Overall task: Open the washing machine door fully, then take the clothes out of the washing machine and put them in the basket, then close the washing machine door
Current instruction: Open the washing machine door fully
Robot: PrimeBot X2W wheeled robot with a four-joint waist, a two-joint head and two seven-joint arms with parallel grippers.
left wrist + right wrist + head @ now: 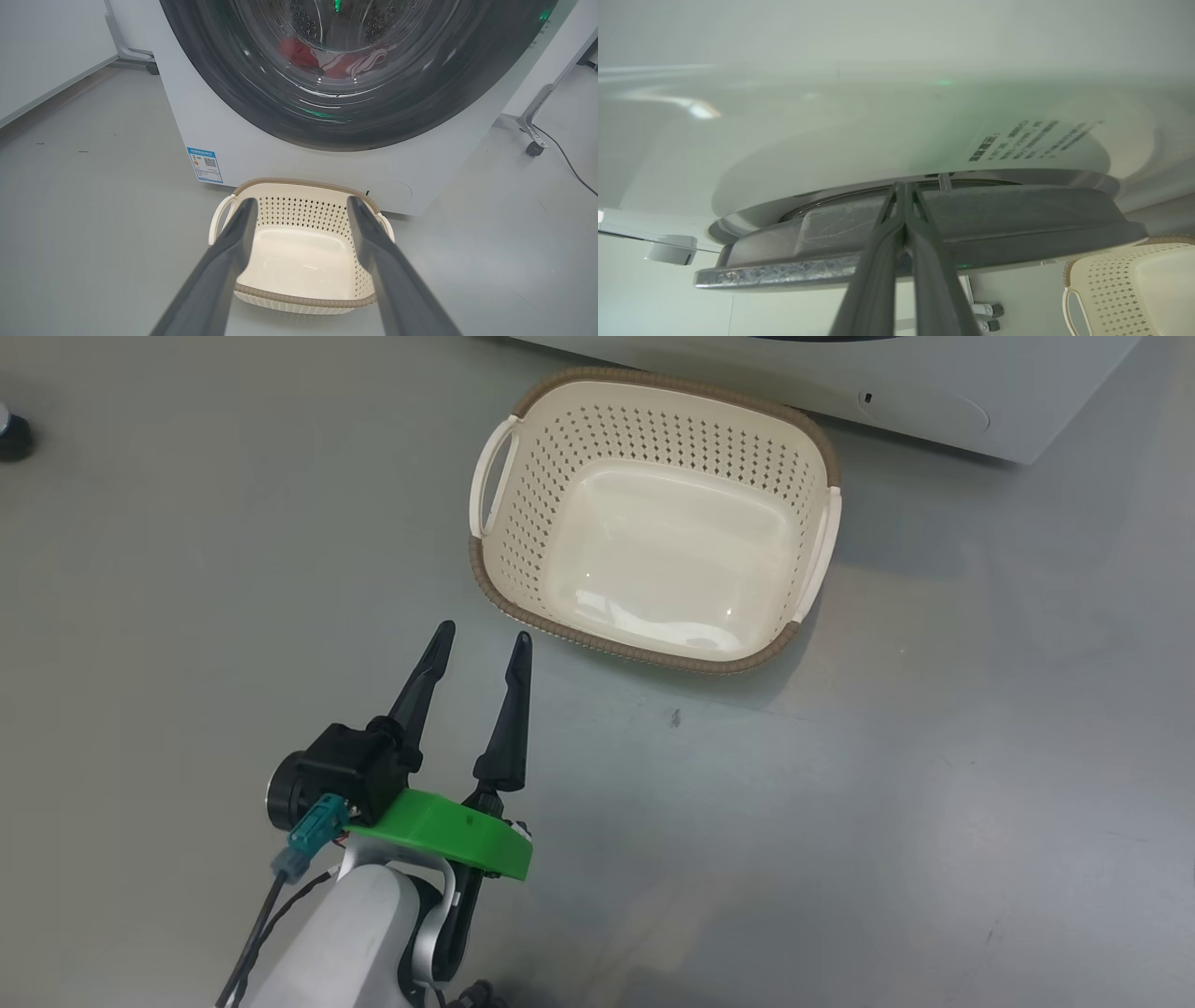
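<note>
to open the washing machine door (1041,214) well, the right gripper (905,186), fingers pressed together at the door's edge (contact seems likely, though blur hides it), should hook behind the rim and follow the hinge's arc. the left gripper (485,633) hangs low, fingers spread, aimed at the empty basket (653,387). the clothes (336,58) lie inside, behind the glass.

Basket (653,429) on the floor (934,803) before the washing machine (934,383), clothes (345,63) in its drum (303,18) behind the door (261,107), left gripper (485,633) at basket's 7 o'clock.
</note>
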